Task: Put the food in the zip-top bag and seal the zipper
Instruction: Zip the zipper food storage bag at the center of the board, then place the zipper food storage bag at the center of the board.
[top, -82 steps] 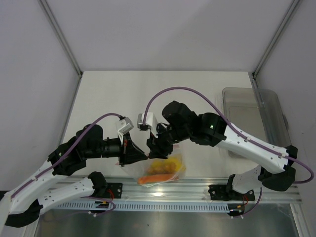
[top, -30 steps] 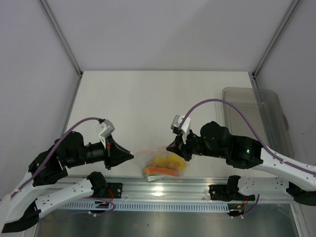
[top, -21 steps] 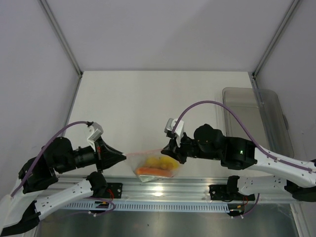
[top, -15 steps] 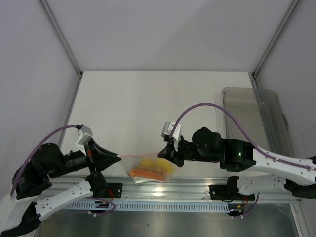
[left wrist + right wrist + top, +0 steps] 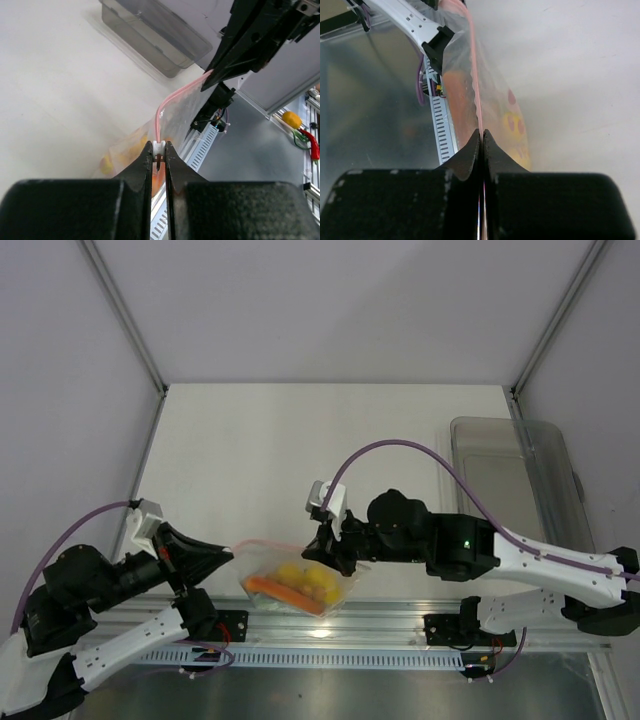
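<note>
- Food (image 5: 300,578) sits inside the zip-top bag (image 5: 255,565), slung between the grippers.
- Left gripper (image 5: 158,150) pinches the zipper (image 5: 175,97); right gripper (image 5: 481,139) clamps its opposite end.
- Sealing apparently finished.

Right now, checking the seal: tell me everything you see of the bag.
The bag is clear, crinkly plastic with a pink zipper along its top edge. It is stretched between the left gripper, pinching a white tab on the zipper, and the right gripper, pinching the other end. Yellow and orange food sits inside.
</note>
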`<state>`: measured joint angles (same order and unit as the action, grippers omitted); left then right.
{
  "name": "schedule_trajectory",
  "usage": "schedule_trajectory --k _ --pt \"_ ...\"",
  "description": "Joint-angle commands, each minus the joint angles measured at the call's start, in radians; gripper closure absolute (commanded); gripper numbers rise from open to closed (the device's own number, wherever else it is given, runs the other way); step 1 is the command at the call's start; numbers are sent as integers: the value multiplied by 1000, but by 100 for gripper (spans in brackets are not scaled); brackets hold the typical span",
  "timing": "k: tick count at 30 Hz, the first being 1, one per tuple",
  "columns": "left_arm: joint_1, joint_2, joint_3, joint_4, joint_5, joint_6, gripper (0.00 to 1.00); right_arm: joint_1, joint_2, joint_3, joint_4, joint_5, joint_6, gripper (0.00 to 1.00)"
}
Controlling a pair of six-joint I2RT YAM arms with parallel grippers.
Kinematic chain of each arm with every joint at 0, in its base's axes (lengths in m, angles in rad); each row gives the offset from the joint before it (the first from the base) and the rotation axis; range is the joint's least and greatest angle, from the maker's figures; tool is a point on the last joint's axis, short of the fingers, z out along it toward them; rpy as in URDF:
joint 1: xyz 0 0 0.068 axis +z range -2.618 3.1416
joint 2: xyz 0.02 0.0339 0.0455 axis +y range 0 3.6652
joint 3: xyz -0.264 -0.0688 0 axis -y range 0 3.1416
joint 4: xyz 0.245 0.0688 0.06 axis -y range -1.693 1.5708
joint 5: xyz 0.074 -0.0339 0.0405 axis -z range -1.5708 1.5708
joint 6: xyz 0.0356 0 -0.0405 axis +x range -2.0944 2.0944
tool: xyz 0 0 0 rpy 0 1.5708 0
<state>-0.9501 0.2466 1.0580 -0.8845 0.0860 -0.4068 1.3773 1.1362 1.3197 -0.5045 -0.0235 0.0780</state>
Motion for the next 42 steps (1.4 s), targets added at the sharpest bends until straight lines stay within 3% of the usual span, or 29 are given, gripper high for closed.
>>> schedule_trajectory --k 1,2,6,9,14,20,27,32,42 --pt "4 -16 -41 13 -55 -38 90 5 17 39 64 -10 20 100" --pt "4 -26 -58 15 -63 -46 84 5 28 36 67 -7 23 100" --pt "4 -32 -56 7 -77 -30 17 5 57 36 89 -7 17 100" --pt "4 -32 -30 -17 -121 -23 1 -15 88 44 101 -16 6 100" --pt "4 -49 28 -94 -287 -43 1 -98 123 53 124 -87 11 100" --pt "4 -118 33 -116 -368 -59 0 -257 187 61 164 -202 23 100" --pt "2 -167 0 -64 -298 -46 1 -455 341 133 204 -357 -18 100" --pt "4 -150 -13 -99 -321 -27 0 -590 467 206 244 -438 -47 100" --pt "2 -197 -151 -13 -235 -10 0 -745 897 508 216 -604 -127 100"
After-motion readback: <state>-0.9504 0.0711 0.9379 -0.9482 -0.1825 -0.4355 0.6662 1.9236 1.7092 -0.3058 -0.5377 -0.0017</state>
